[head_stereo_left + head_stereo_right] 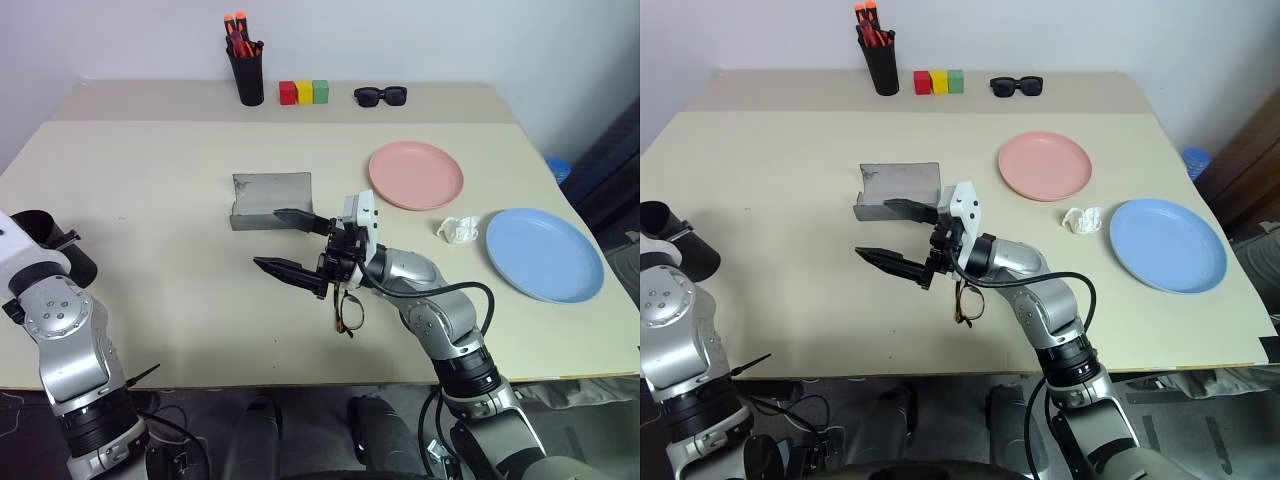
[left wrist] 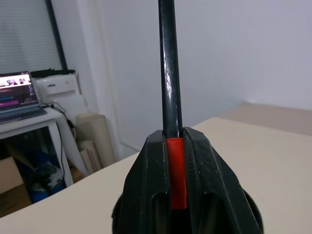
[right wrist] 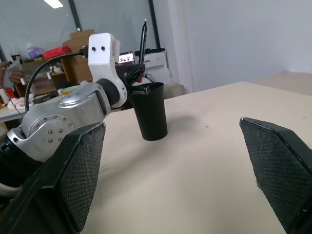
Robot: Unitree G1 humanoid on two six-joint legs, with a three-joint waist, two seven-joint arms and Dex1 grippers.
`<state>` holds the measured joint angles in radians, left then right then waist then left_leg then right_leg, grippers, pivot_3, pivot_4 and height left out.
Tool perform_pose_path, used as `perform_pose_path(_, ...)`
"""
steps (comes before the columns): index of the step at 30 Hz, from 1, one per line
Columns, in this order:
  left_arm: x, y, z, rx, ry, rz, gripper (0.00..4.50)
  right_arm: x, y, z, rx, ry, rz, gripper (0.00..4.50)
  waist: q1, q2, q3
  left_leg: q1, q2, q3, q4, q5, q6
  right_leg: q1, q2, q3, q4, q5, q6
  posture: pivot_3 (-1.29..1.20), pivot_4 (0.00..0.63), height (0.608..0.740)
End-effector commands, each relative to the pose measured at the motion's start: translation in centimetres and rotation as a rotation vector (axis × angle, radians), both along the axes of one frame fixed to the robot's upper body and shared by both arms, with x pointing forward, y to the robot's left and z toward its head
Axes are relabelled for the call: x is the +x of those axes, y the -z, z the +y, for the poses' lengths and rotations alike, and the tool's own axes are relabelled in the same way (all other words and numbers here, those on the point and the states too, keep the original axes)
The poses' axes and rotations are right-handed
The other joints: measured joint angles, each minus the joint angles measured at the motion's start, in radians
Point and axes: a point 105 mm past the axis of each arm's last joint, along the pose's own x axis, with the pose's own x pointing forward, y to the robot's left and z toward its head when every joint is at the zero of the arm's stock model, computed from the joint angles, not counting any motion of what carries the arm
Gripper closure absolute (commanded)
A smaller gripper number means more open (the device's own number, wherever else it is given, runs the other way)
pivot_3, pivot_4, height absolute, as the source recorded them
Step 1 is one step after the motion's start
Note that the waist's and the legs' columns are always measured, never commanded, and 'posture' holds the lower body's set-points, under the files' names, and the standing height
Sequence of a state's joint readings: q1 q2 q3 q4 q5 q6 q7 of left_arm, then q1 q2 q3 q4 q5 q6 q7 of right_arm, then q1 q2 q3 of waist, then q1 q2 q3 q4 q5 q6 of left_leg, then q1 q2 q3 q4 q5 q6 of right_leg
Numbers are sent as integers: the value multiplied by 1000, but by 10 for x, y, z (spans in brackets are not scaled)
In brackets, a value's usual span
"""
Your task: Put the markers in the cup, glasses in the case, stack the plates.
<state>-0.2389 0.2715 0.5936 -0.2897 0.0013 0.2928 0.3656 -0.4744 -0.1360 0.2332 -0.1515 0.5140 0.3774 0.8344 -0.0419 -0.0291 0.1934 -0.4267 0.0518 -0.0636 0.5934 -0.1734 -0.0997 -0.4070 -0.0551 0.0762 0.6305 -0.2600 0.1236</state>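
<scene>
My left gripper (image 2: 175,141) is shut on the red end of a black marker (image 2: 168,63), which stands upright. In the right wrist view that left gripper (image 3: 139,74) holds the marker (image 3: 144,34) just over the rim of the black cup (image 3: 150,112). The cup (image 1: 68,260) stands at the table's left edge. My right gripper (image 1: 266,238) hovers open and empty mid-table, in front of the open grey case (image 1: 270,198). The brown glasses (image 1: 348,310) lie on the table under its wrist. The pink plate (image 1: 415,173) and blue plate (image 1: 545,252) lie apart at the right.
A crumpled white scrap (image 1: 458,230) lies between the plates. Along the back stand a black pen holder with orange markers (image 1: 245,70), three coloured blocks (image 1: 303,92) and black sunglasses (image 1: 380,95). Beyond the table's left edge are a desk and a laptop (image 2: 17,95).
</scene>
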Motion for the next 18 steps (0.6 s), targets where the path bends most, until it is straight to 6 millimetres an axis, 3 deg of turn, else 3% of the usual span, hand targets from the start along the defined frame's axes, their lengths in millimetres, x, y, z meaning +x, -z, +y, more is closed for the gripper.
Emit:
perform_pose_path(1, -8, -16, -3, 52, -21, -55, 4476, -5, -10, 2, 29, -14, -35, 0, 0, 0, 0, 0, 0, 0, 0, 0, 0, 0, 0, 0, 0, 0, 0, 0, 150, 740)
perform_pose_path(6, -8, -14, -5, 51, -20, -52, 4476, -6, -10, 3, 30, -23, -32, 0, 0, 0, 0, 0, 0, 0, 0, 0, 0, 0, 0, 0, 0, 0, 0, 0, 150, 740)
perform_pose_path(10, -9, -14, -5, 62, -34, -45, 2732, -6, -10, 3, 30, -25, -30, 0, -1, 0, 0, 0, 0, 0, 0, 0, 0, 0, 0, 0, 0, 0, 0, 0, 150, 740)
perform_pose_path(14, -9, -13, -5, 59, -33, -43, 699, -6, -10, 4, 31, -26, -26, 0, -1, 0, 0, 0, 0, 0, 0, 0, 0, 0, 0, 0, 0, 0, 0, 0, 150, 740)
perform_pose_path(18, -9, -12, -5, 57, -33, -44, 699, -6, -9, 4, 31, -24, -22, 0, -1, 0, 0, 0, 0, 0, 0, 0, 0, 0, 0, 0, 0, 0, 0, 0, 150, 740)
